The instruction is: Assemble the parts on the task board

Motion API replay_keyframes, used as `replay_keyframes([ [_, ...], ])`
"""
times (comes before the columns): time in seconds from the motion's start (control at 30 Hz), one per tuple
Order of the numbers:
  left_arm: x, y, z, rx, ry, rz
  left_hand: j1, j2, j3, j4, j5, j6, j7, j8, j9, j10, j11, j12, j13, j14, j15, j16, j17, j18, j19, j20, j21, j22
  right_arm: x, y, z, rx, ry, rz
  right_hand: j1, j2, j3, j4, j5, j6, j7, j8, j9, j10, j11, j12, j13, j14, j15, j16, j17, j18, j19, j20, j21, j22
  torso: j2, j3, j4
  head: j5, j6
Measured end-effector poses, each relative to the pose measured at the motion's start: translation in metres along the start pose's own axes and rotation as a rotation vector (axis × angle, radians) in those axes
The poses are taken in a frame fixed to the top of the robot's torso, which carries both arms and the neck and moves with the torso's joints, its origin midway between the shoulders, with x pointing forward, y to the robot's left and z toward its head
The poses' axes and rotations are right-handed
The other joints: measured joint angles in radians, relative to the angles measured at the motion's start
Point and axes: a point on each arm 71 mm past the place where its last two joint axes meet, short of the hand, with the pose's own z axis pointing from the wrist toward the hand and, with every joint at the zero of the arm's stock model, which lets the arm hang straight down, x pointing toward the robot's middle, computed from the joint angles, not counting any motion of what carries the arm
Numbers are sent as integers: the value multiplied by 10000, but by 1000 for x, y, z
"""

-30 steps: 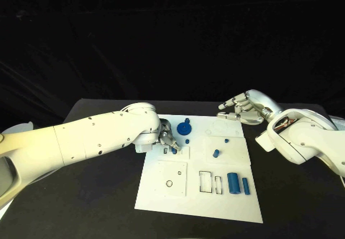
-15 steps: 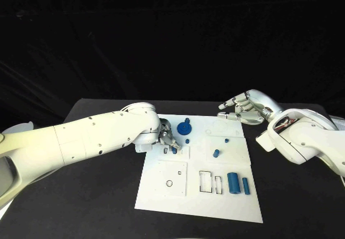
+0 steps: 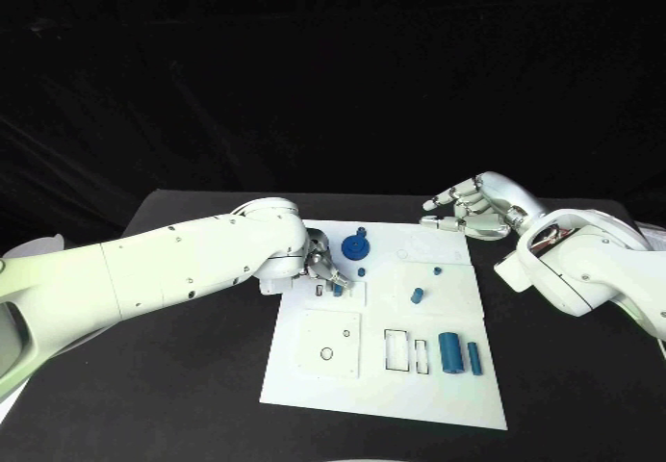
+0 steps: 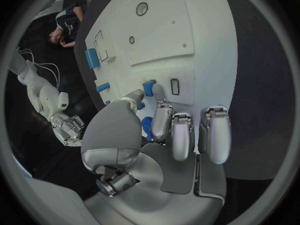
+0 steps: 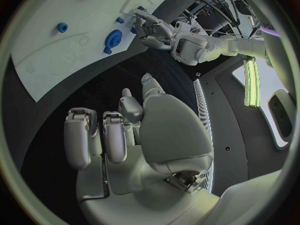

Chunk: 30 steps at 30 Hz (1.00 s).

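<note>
the board (image 3: 347, 380) lies in the middle of the table (image 3: 194, 385), and by the look of it the job is partly done. a gear (image 3: 357, 250) sits near the board's far edge with a small peg (image 3: 362, 232) just in front of it. another peg (image 3: 436, 271) and a short cylinder (image 3: 420, 295) stand in the middle right. a big cylinder (image 3: 449, 351) and a thin bar (image 3: 474, 359) lie near the right edge, just beside two rectangular slots (image 3: 407, 351) that look unfilled, so those pieces seem left to place. the round holes (image 3: 327, 354) on the near left panel also look open.

the left hand (image 3: 322, 271) is down on the board's left part, next to the gear. in the left wrist view its fingers (image 4: 164, 122) curl around a small blue part (image 4: 149, 88), thumb on one side, so it seems to be pinching that part right by a small slot (image 4: 175, 86); i judge it is seating the piece now.

the right hand (image 3: 472, 210) hovers off the board's far right corner, over the table, fingers loosely apart and holding nothing.

hard to tell: whether the pinched part is already in a hole or just touching the surface, since the fingers hide its lower end. the left arm covers the board's left edge. which standing pieces are fully seated cannot be told.
</note>
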Motion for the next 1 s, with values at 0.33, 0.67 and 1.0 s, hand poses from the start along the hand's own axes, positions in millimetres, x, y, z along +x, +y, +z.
replay_keyframes([
  [0.33, 3, 6, -5, 66, 12, -109, 97, 97, -248, 103, -77, -5, -1, -30, 9, 0, 0, -37, -84, 0, 0, 0, 0, 0, 0, 0, 0, -1, -1, -2, 0, 59, -32, -23, 0, 0, 0, 0, 0, 0, 0, 0, 0, 0, 0, 0, 0, 0, 0, 0, -1, 0, 0, 0, 0, -1, -3, -2, 6, -15, 21],
  [0.67, -25, 12, -26, 293, -397, -715, 35, 165, -1404, 326, -1125, -274, 128, -102, 21, -325, 142, -468, -542, 0, 1, 0, -1, 0, 0, 1, 0, -1, -3, -6, 3, 146, -84, -60, 0, 0, 1, -1, 0, 0, 0, 0, 0, 0, 0, 0, 1, 0, 0, 0, -2, 0, 0, 0, 0, -2, -12, 1, 6, -58, 132],
  [1.0, -77, 33, -38, -249, -1026, -1089, 1076, 519, -2018, 326, -1227, -886, 478, -798, -485, -789, 356, -884, -1039, 2, 180, 0, 6, -1, 26, 163, -349, -1, -3, -8, 4, 206, -100, -79, 0, 0, 1, -1, 0, 0, 0, 0, 0, 0, 0, 0, 1, 0, 0, 0, -3, 0, 0, 0, 0, -2, 4, 4, 6, -72, 223],
])
